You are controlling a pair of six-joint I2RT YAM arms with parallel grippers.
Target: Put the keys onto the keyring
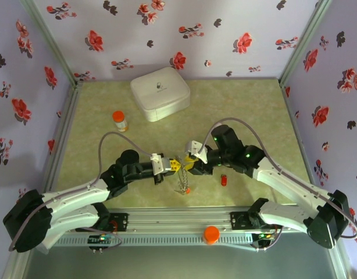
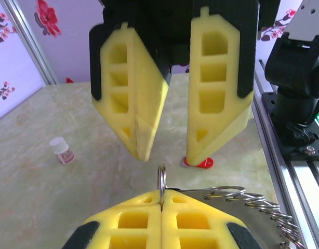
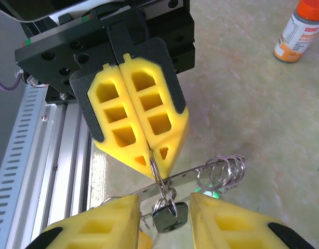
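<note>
Top external: you have one green marbled table point(image 1: 254, 116) inside floral walls point(image 1: 167, 35), with one white case point(image 1: 160, 93), one pill bottle point(image 1: 120, 120) and one red key point(image 1: 224, 180) lying loose.
Left wrist: left gripper point(image 2: 162, 194) is clamped on the keyring point(image 2: 161, 179).
Right wrist: right gripper point(image 3: 163, 206) is parted, its jaws flanking one black key point(image 3: 171, 219) hanging from the keyring.

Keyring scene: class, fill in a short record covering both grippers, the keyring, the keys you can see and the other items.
left gripper: shut, pinching a thin loop of the keyring
right gripper: open, fingers either side of the black key
black key: hanging from a loop
red key: loose on the table
other items: pill bottle, white case
</note>
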